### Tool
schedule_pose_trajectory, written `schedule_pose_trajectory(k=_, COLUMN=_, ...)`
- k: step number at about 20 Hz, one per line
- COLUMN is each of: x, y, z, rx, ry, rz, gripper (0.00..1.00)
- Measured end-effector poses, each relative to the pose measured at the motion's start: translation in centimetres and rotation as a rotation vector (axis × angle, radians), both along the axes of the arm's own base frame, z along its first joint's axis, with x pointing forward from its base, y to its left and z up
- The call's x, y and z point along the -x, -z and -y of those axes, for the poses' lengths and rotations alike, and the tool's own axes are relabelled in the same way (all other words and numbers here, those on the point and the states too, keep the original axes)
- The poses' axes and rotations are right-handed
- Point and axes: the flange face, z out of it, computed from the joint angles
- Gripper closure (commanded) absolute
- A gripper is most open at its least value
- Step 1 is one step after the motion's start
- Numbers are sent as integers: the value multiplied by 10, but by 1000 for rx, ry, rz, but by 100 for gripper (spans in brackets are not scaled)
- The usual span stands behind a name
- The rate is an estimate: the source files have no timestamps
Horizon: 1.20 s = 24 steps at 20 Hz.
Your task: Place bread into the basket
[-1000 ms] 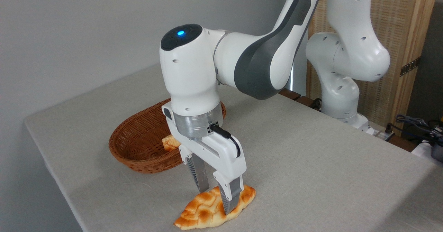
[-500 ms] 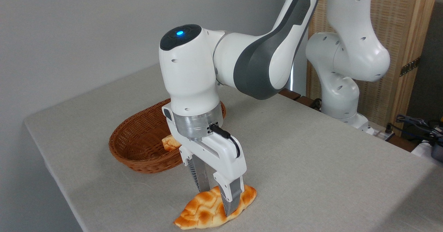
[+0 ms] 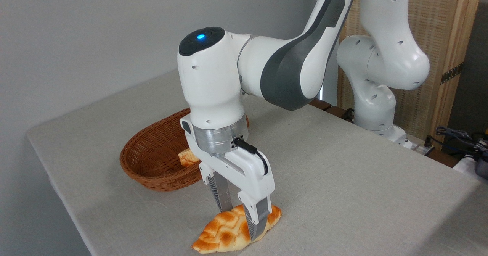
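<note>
Since a second ago: wrist and gripper [image 3: 244, 219] shifted slightly toward 3 o'clock; the bread lies unmoved on the table [image 3: 343, 172].

Gripper: fingers open across the loaf's right half, one on the far side, one on the near side, not yet clamped on the bread. Gripper lies off-centre, toward the 3 o'clock end.

Bread: elongated plaited loaf, glossy golden-orange with browned patches, tapered ends. Location: near edge of the table, at 5 o'clock from the basket [image 3: 152, 160], well apart from it.

Basket: shallow oval, reddish-brown wicker, braided rim. Contents: one smaller pale bread piece [image 3: 187, 157], partly hidden behind the gripper.

Risks, as judged:
- Off-centre hold; the long free end may droop or pivot between the fingers on lifting.
- Glossy crust; may slip out in transit.
- Low carry; the hanging tip could catch the basket rim and shove the basket.
- Table edge close by; a dropped loaf could roll off.
</note>
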Motion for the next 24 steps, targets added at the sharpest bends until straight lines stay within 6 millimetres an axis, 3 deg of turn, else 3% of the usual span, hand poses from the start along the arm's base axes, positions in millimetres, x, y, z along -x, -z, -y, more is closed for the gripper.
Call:
schedule_pose_trajectory(k=7, x=0, y=6, z=0, rx=0, ry=1, rz=-11, gripper=1)
schedule_pose_trajectory(k=9, x=-1, y=8, z=1, rx=0, ry=2, rz=-15, gripper=14)
schedule_pose_trajectory(k=12, x=-1, y=10, z=4, rx=0, ry=6, rz=-18, gripper=51)
schedule_pose_trajectory(k=13, x=-1, y=10, z=4, rx=0, ry=7, rz=-18, gripper=58)
schedule_pose_trajectory(k=24, x=-2, y=9, z=5, rx=0, ry=9, rz=-16, gripper=57)
